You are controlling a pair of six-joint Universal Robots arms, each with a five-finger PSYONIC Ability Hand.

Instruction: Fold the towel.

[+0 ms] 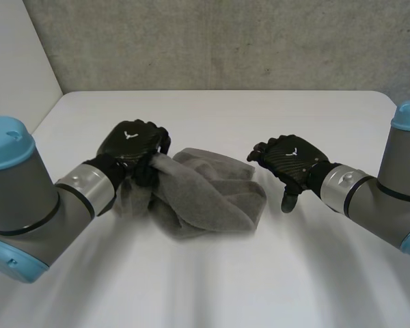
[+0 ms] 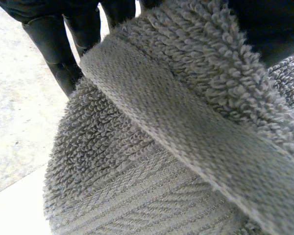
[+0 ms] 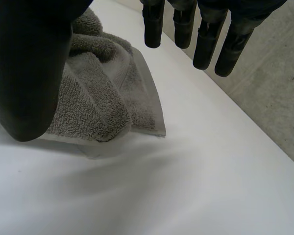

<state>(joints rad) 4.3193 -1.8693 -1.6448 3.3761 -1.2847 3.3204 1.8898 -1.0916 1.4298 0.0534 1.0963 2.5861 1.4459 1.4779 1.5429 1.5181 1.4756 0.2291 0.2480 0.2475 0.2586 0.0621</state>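
A grey towel (image 1: 205, 195) lies bunched in the middle of the white table (image 1: 212, 273). My left hand (image 1: 133, 147) is shut on the towel's left edge, its fingers curled round a fold of cloth lifted a little off the table. In the left wrist view the towel's woven hem band (image 2: 186, 127) runs close under the palm, with fingers (image 2: 59, 49) beside it. My right hand (image 1: 290, 164) hovers open just right of the towel, touching nothing. In the right wrist view its fingers (image 3: 206, 34) hang straight above the table and its thumb (image 3: 29, 73) is in front of the towel (image 3: 98, 98).
A grey concrete wall (image 1: 225, 41) stands behind the table, and a white panel (image 1: 14, 61) closes the far left. Bare tabletop (image 3: 176, 186) stretches in front of and to the right of the towel.
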